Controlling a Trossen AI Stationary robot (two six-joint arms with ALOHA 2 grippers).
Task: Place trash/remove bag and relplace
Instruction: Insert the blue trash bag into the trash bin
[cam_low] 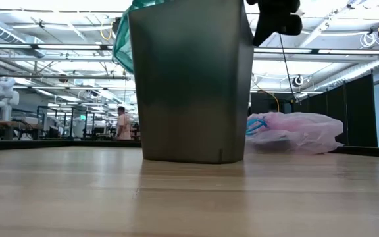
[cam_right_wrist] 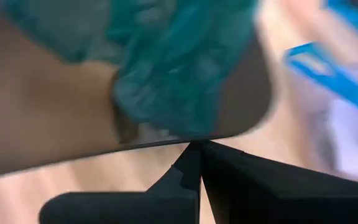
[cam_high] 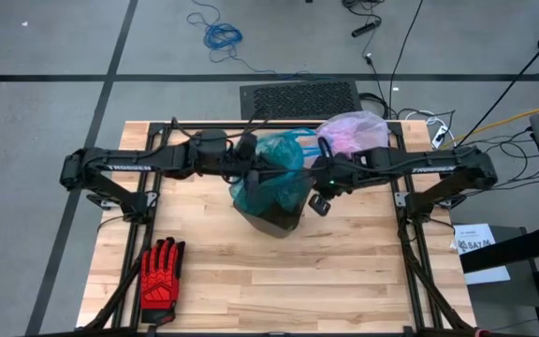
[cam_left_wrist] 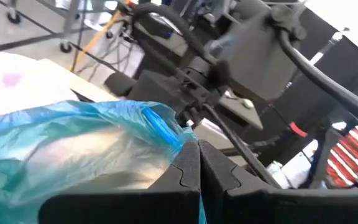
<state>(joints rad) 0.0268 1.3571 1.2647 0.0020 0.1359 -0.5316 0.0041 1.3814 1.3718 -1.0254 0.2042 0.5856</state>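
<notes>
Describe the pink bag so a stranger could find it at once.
On the wooden table, look behind the dark bin, toward the far edge. The pink bag lies there, full and crumpled. Unlike the teal bag lining the bin, it is pale, translucent and outside the bin.

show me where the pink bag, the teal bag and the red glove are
pink bag (cam_high: 354, 131), high view, on its bulging crinkled top.
teal bag (cam_high: 274, 168), high view, on the plastic draped over the bin mouth.
red glove (cam_high: 160, 273), high view, on the back of its palm.
</notes>
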